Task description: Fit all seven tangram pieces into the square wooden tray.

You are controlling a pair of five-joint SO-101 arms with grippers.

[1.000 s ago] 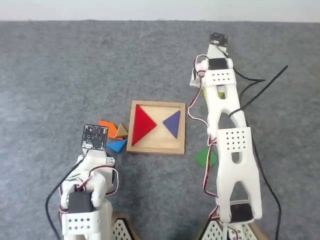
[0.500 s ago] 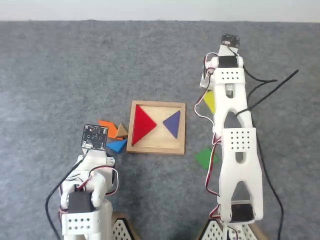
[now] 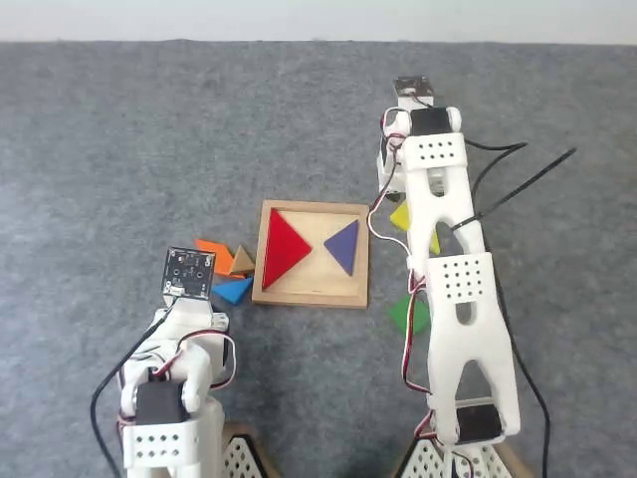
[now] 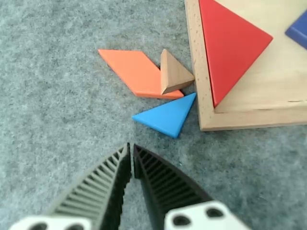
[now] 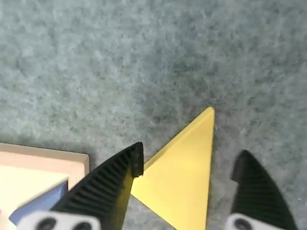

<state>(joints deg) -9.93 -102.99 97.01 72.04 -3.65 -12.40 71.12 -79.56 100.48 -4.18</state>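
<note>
the right gripper [image 5: 191, 158] is hanging wide open astride the yellow triangle [image 5: 184, 184], gripping nothing; the piece is lying flat on the carpet [image 5: 120, 57] near the wooden tray [image 5: 48, 155]; the jaws are probably risking sliding over so thin a piece, or nudging it askew on closing; the left gripper [image 4: 130, 153] is sitting closed and empty near the blue triangle [image 4: 165, 115]

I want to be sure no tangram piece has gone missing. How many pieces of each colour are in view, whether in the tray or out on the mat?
red piece: 1
dark blue piece: 1
light blue piece: 1
orange piece: 1
tan wood piece: 1
yellow piece: 1
green piece: 1
Total: 7
</note>
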